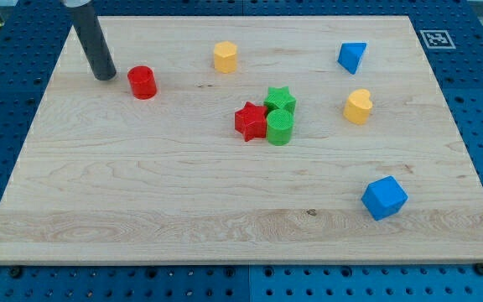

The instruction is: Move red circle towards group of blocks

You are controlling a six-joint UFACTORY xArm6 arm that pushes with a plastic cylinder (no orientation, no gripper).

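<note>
The red circle (142,82) sits on the wooden board at the view's upper left. My tip (104,76) rests on the board just left of the red circle, a small gap apart. The group of blocks lies near the middle: a red star (250,121), a green star (280,100) and a green circle (279,127), all touching. The group is to the right of and below the red circle.
A yellow hexagon (225,57) sits at the top middle. A blue triangle (351,57) is at the upper right, a yellow heart (357,106) at the right, a blue cube (384,198) at the lower right. The board (141,210) lies on a blue pegboard.
</note>
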